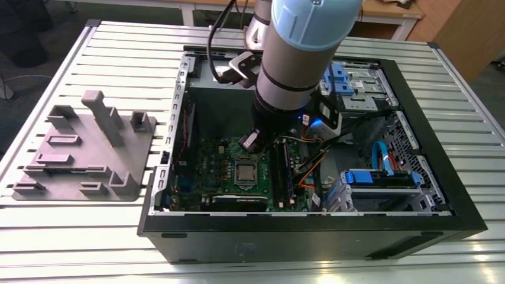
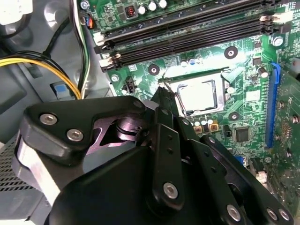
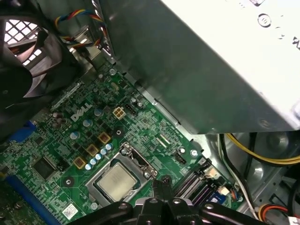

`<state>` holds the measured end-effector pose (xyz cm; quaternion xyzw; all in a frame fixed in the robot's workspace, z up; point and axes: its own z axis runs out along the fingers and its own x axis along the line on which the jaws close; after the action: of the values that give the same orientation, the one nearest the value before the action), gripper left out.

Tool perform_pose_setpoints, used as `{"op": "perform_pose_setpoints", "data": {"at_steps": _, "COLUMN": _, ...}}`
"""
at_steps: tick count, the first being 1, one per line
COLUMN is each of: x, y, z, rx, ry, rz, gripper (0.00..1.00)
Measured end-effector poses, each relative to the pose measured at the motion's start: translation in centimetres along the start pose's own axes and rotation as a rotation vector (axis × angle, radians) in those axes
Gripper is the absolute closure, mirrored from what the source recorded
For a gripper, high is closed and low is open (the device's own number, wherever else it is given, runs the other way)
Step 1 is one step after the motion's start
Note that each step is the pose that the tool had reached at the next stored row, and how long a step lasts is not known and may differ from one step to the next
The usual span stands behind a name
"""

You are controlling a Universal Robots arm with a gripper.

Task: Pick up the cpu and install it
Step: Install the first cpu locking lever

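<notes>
The cpu (image 1: 246,172) lies flat in the metal socket frame (image 1: 245,161) on the green motherboard (image 1: 207,160), inside the open computer case. Its pale silver top shows in both wrist views, cpu (image 2: 197,96) and cpu (image 3: 115,180). My gripper (image 1: 251,142) hangs just above the board, beside the socket's edge and apart from the chip. Its black fingertips (image 2: 162,93) come together to a point with nothing between them. The same tips (image 3: 162,181) sit close to the socket's thin lever (image 3: 140,161).
The case walls (image 1: 170,148) ring the board. Memory slots (image 2: 187,35) run beside the socket, with yellow cables (image 2: 42,63) nearby. A fan (image 3: 28,51) and a grey metal box (image 3: 211,61) stand over the board. A grey moulded tray (image 1: 87,151) lies at the exterior view's left.
</notes>
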<state>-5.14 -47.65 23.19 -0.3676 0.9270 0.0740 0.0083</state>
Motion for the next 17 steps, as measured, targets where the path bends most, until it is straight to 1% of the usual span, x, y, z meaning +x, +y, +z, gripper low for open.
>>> {"op": "perform_pose_setpoints", "data": {"at_steps": 3, "x": 0.13, "y": -0.03, "z": 0.13, "rx": 0.0014, "ry": 0.0012, "rz": 0.001, "gripper": 0.89}}
{"op": "perform_pose_setpoints", "data": {"at_steps": 9, "x": 0.14, "y": -0.04, "z": 0.2, "rx": 0.0025, "ry": 0.001, "rz": 0.006, "gripper": 0.89}}
{"op": "perform_pose_setpoints", "data": {"at_steps": 11, "x": 0.16, "y": -0.06, "z": 0.28, "rx": 0.0057, "ry": 0.0018, "rz": 0.018, "gripper": 0.89}}
{"op": "perform_pose_setpoints", "data": {"at_steps": 15, "x": 0.21, "y": -0.06, "z": 0.46, "rx": 0.0152, "ry": 0.0079, "rz": 0.032, "gripper": 0.89}}
{"op": "perform_pose_setpoints", "data": {"at_steps": 17, "x": 0.3, "y": 0.0, "z": 0.54, "rx": 0.0183, "ry": 0.0101, "rz": 0.035, "gripper": 0.89}}
